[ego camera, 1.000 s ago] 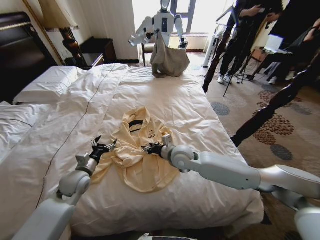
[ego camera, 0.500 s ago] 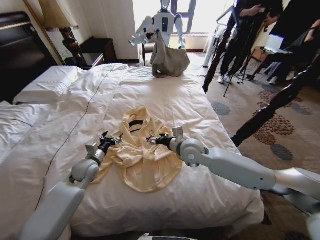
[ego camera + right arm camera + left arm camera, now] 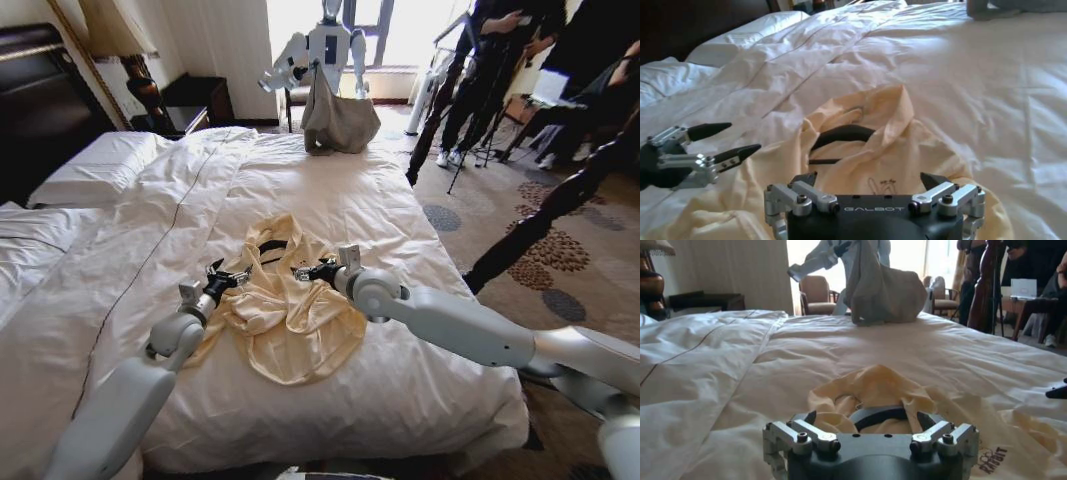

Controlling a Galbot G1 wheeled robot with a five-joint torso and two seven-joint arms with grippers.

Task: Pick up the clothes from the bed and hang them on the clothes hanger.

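Yellow shirt (image 3: 290, 320) lies crumpled mid-bed (image 3: 400, 200), black hanger (image 3: 268, 248) at its collar. Left gripper (image 3: 232, 277) and right gripper (image 3: 306, 270) flank it, fingers spread wide, holding nothing.

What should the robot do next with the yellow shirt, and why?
Probably lower both grippers a little and pinch the shirt near its collar. The left gripper and right gripper sit open on either side of the collar, holding nothing.
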